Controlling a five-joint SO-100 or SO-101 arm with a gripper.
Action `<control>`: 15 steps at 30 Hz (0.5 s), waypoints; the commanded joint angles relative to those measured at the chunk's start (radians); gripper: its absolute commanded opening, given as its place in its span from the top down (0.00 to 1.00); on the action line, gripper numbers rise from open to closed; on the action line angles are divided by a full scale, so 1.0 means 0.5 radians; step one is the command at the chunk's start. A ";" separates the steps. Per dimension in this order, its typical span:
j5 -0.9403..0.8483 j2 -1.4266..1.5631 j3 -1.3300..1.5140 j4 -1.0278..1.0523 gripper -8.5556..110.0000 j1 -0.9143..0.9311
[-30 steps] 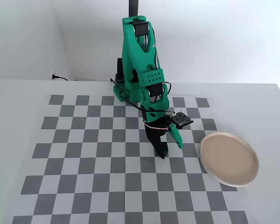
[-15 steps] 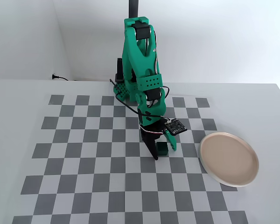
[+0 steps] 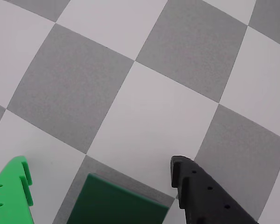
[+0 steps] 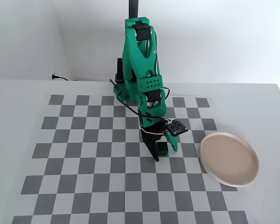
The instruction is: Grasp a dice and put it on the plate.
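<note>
Resting on the checkered mat point(image 4: 84, 154), the dice point(image 4: 163, 148) sat between the 2 fingertips of the gripper point(image 4: 162, 153), well left of the plate point(image 4: 229, 158) in the fixed view. In the wrist view the dice point(image 3: 116, 203) appeared as a plain, matte, dark green cube with sharp edges at the bottom of the frame, lying on a grey square. The bright green finger point(image 3: 11, 191) stood clear of the dice on its left and the black finger point(image 3: 200, 191) just beside it on its right, so the gripper point(image 3: 100, 170) was spread around the cube, not closed on it. Compared with 0.5 s earlier, the arm point(image 4: 142, 70) and dice held almost the same pose; compared with 1 s earlier, the gripper had swung left and the green finger had stayed about as far from the black one. The plate was round, shallow and smooth, beige-pink with a pale rim, and empty. The mat showed flat grey and white squares on a pale table point(image 4: 18, 93).
</note>
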 commanded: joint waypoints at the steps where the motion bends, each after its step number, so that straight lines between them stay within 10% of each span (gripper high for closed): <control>1: -0.031 0.000 0.006 -0.043 0.70 0.012; 15: -0.018 0.169 0.273 -0.089 0.70 0.101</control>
